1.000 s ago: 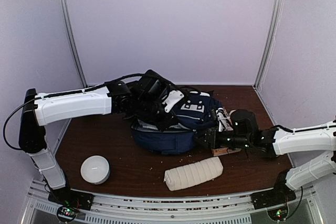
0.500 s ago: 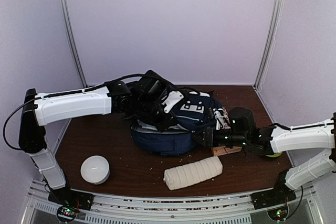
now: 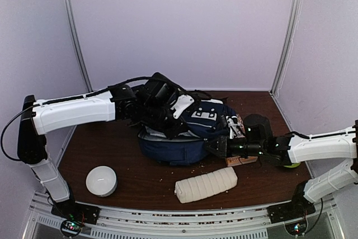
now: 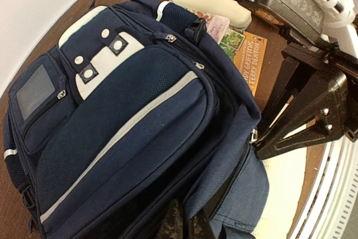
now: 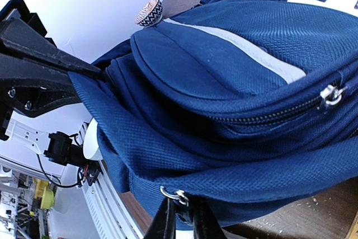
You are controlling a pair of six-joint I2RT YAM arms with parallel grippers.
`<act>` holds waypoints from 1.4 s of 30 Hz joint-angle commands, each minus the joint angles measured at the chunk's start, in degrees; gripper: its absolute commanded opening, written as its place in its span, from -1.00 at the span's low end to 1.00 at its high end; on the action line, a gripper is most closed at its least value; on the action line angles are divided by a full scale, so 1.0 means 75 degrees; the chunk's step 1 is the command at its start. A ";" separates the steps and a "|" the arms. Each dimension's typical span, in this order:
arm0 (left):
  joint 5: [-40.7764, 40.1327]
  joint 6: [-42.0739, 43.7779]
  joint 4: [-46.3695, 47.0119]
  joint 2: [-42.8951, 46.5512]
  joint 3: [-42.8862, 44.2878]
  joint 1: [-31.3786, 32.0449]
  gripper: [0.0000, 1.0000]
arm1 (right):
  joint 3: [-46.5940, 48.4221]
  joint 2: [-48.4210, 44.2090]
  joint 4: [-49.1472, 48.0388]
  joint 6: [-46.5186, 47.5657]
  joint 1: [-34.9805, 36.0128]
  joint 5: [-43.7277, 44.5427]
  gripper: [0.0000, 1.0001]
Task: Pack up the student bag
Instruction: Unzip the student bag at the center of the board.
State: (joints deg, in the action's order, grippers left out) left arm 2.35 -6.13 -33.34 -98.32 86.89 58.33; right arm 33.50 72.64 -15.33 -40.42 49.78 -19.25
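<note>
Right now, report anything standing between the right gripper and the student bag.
Nothing visible: the right gripper sits against the student bag, its tips at a zipper ring on the lower edge.

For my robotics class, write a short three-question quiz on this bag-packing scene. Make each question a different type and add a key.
1. Fill in: seen from above, the disc lies to the ___ of the pouch.
2. What does the left gripper hold? A) the bag B) the pouch C) the disc
3. True or false: the pouch lies inside the bag.
Key: 1 left; 2 A; 3 false, it lies outside, in front of the bag.
</note>
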 commanded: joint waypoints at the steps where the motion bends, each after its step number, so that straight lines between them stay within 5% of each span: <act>1: -0.0060 -0.0097 0.0462 0.0523 0.0096 0.0028 -1.00 | -0.0002 -0.0056 -0.0051 0.0031 0.0001 0.0042 -0.82; 6: -0.0099 -0.0102 0.0462 0.0547 0.0029 0.0028 -1.00 | -0.0038 -0.0205 0.0150 0.0114 0.0000 0.0164 -1.00; 18: -0.0686 -0.0086 0.0321 0.0757 -0.0348 0.0028 -1.00 | -0.0290 -0.0742 0.1865 0.0000 -0.0436 0.2124 -1.00; 31: -0.0773 -0.0206 0.0471 0.1209 -0.1072 0.0028 -1.00 | -0.0051 0.0143 0.1387 -0.0533 -0.0864 0.1710 -1.00; 32: -0.0760 -0.0203 0.0482 0.1204 -0.1084 0.0028 -1.00 | -0.0035 0.0083 0.1391 -0.0507 -0.0871 0.1616 -0.96; 37: -0.0730 -0.0228 0.0625 0.1204 -0.1186 0.0028 -1.00 | 0.0141 -0.0800 0.1892 -0.0328 -0.0877 0.1693 -0.12; 42: -0.0674 -0.0215 0.0746 0.1108 -0.1181 0.0028 -1.00 | 0.0401 -0.1279 0.2310 -0.1037 -0.1078 0.2222 0.15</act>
State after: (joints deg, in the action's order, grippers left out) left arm -1.72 -6.59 -32.10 -92.25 77.71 58.83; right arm 33.19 64.95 -0.89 -44.31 43.11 -6.59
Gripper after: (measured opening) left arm 0.028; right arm 0.557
